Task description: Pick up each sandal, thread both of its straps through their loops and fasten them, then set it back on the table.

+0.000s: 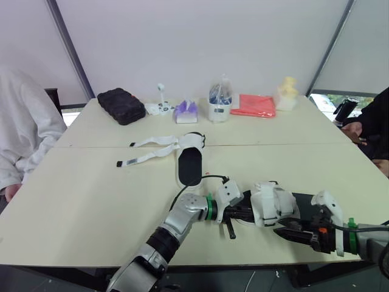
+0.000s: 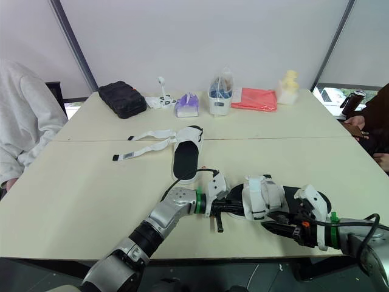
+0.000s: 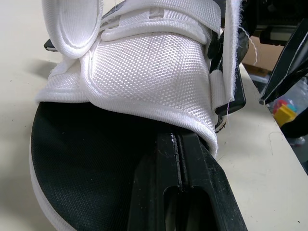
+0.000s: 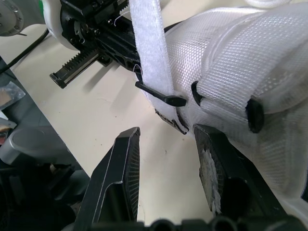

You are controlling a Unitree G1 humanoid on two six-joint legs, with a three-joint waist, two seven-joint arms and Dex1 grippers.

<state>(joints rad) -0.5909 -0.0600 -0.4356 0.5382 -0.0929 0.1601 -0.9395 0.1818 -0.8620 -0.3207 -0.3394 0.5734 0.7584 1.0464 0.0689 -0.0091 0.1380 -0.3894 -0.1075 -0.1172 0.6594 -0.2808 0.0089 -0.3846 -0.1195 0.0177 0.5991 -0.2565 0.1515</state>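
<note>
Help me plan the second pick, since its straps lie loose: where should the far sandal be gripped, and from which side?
Pinch the far sandal across its sole near the end closest to the robot, coming from the robot's right. It lies flat, black footbed up, and both loose straps splay to its left, so the right edge is bare and likely safest.

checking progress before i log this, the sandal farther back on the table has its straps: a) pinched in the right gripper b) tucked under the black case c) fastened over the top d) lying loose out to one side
D: the far sandal lies flat on the table with both white straps splayed out toward the robot's left, unfastened.
</note>
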